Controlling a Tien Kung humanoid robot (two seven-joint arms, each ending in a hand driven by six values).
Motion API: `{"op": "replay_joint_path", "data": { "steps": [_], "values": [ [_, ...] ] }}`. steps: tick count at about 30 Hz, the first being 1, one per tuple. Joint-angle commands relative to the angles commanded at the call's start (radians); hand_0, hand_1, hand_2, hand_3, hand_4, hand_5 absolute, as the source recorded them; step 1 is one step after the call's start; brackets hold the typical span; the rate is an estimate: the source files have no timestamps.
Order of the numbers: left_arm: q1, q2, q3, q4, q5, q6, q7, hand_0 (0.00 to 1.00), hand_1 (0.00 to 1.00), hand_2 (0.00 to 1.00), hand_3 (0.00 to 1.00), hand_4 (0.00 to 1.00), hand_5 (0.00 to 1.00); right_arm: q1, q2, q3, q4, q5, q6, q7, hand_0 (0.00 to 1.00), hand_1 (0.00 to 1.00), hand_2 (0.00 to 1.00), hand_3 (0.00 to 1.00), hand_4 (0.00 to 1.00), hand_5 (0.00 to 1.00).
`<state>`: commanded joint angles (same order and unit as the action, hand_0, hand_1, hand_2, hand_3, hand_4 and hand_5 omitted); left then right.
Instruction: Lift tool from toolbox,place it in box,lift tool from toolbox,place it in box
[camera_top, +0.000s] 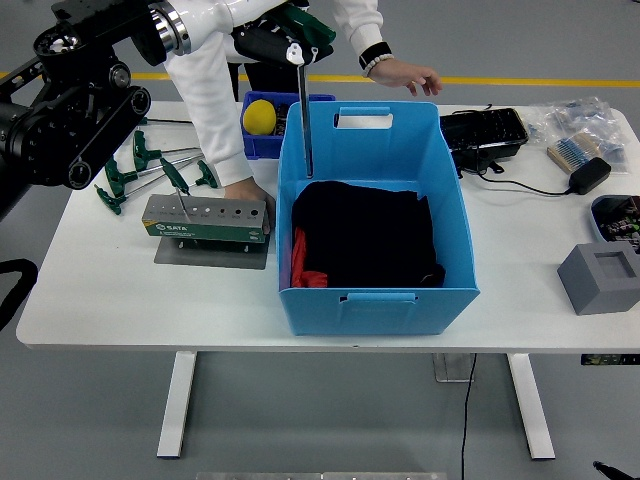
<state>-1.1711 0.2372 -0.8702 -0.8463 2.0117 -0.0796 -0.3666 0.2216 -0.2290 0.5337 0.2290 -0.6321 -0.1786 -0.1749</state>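
My left hand (272, 42) is up near the top of the view, above the far left corner of the blue box (375, 290), with its fingers clamped on the green handle of a T-handle wrench (304, 110). The wrench hangs straight down from my grip; its grey shaft passes the box's far left rim and its tip is inside, just above the black cloth (365, 232) that fills the bottom. A bit of red shows at the cloth's left edge.

To the left of the box, the grey tool stand (205, 220) sits on a dark plate on the white desk (120, 300). One green-handled wrench (176, 182) stands in a hole near its left end, and more green-handled wrenches (135, 168) lie on the desk behind it.

A person in white sleeves stands at the far side. One of their hands (240, 190) rests on the desk between the stand and the box; the other hand (408, 76) hovers open above the box's far rim. A small blue bin with a yellow ball (260, 117) sits behind the box's left corner.
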Motion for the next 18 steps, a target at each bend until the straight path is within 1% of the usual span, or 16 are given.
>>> {"op": "replay_joint_path", "data": {
  "steps": [4,7,10,13,15,18],
  "values": [
    [-0.007,-0.016,0.007,-0.029,-0.032,-0.004,0.002,0.134,0.002,0.039,0.044,0.648,0.661,-0.001,0.000,0.001,0.000,-0.004,0.001,-0.001,0.619,0.603,0.673,0.544,0.778,0.650],
    [0.000,-0.038,0.039,-0.061,-0.063,-0.004,0.003,0.134,0.002,0.039,0.044,0.648,0.661,-0.003,0.001,0.005,0.001,-0.012,0.002,-0.004,0.619,0.603,0.673,0.544,0.778,0.650],
    [0.010,-0.063,0.089,-0.072,-0.085,-0.003,0.002,0.134,0.002,0.040,0.045,0.646,0.660,-0.005,0.001,0.007,0.001,-0.018,0.003,-0.006,0.619,0.603,0.673,0.544,0.778,0.650],
    [0.019,-0.087,0.147,-0.058,-0.103,-0.003,0.001,0.134,0.002,0.040,0.045,0.646,0.660,-0.005,0.001,0.009,0.002,-0.022,0.003,-0.007,0.619,0.603,0.673,0.544,0.778,0.650],
    [0.023,-0.099,0.179,-0.046,-0.109,-0.004,0.001,0.134,0.002,0.040,0.045,0.646,0.660,-0.004,0.001,0.011,0.002,-0.025,0.003,-0.008,0.619,0.603,0.673,0.544,0.778,0.650],
    [0.029,-0.121,0.244,-0.014,-0.127,-0.004,-0.002,0.134,0.002,0.045,0.050,0.641,0.654,-0.001,0.001,0.010,0.003,-0.023,0.002,-0.008,0.619,0.604,0.673,0.544,0.778,0.651]
  ]
}}
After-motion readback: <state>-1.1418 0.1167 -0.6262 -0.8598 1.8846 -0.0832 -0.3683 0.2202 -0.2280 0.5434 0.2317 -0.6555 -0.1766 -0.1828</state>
